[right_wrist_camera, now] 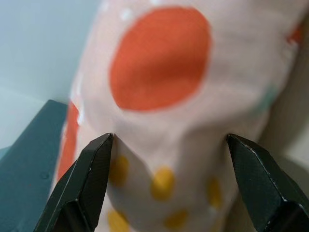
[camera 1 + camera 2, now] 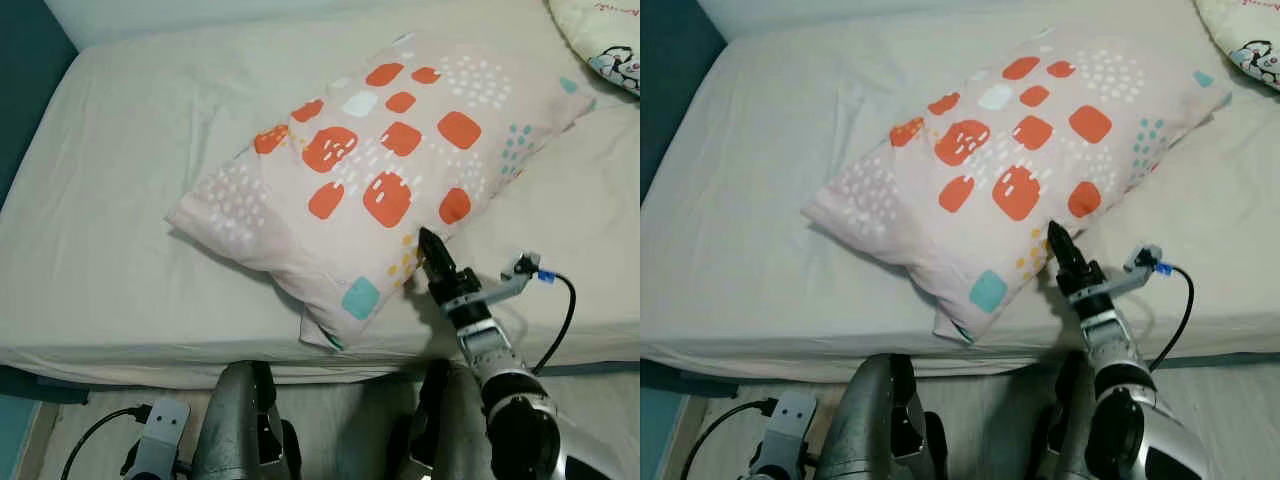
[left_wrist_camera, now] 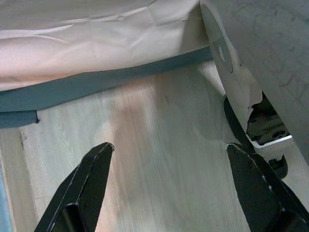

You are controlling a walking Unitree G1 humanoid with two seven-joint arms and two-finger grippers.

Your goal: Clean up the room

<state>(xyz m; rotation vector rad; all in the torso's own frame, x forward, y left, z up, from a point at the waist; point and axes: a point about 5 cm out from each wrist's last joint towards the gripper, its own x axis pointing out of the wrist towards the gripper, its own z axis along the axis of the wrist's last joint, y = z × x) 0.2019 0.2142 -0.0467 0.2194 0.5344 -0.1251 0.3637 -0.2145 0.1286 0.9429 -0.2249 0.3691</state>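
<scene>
Pillow (image 2: 380, 170) lies askew across bed (image 2: 110, 200), long axis 8-to-2 o'clock. Right gripper (image 2: 432, 252) at its 5 o'clock edge, fingers spread wide around edge, not yet closed, likely lining up grasp. Left gripper (image 3: 169, 183) hangs idle over floor (image 3: 159, 140), wide open, empty.

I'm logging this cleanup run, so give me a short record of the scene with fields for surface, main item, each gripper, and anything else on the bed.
surface: bed with a cream sheet
main item: patterned pillow, lying askew, one corner over the bed's near edge
right gripper: open, fingers either side of the pillow's near edge
left gripper: open, hanging low over the wooden floor
other: second pillow at the far right corner
</scene>
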